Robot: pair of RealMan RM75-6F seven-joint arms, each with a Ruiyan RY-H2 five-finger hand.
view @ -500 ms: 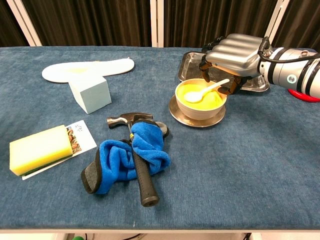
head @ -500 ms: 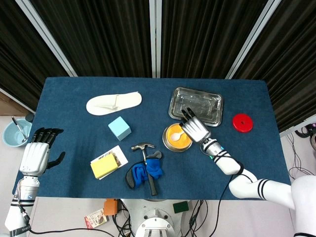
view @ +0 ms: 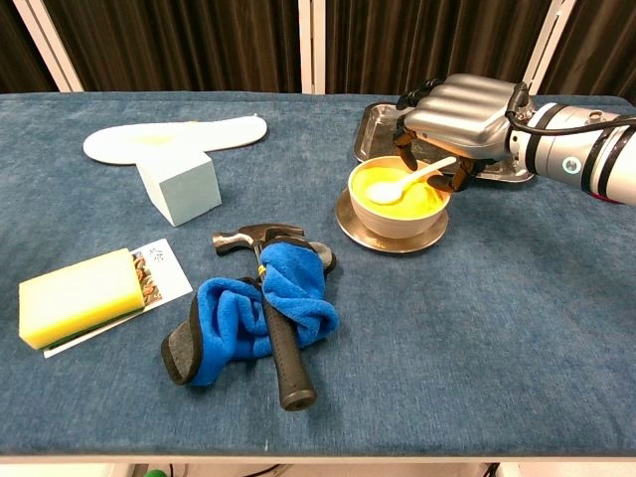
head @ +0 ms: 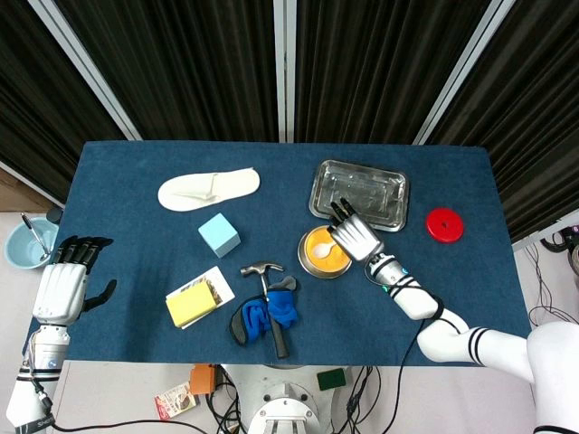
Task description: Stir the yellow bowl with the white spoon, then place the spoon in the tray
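A: Where's the small white plastic spoon [view: 405,182]?
B: Right of centre, its scoop in the round yellow bowl [view: 397,197], handle between the right hand's open fingers. The rectangular steel tray [head: 359,192] sits just behind.
A: The left hand [head: 65,285]?
B: Lower left, fingers spread, holding nothing.

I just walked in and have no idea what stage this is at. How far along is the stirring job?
No stirring is under way. The right hand is about to grip the white plastic spoon by its handle, scoop end down in the yellow bowl on its saucer. Nothing looks finished. Left to do: stir, then carry the spoon to the shiny metal tray behind the bowl, which holds no spoon yet. The left hand is idle and open.
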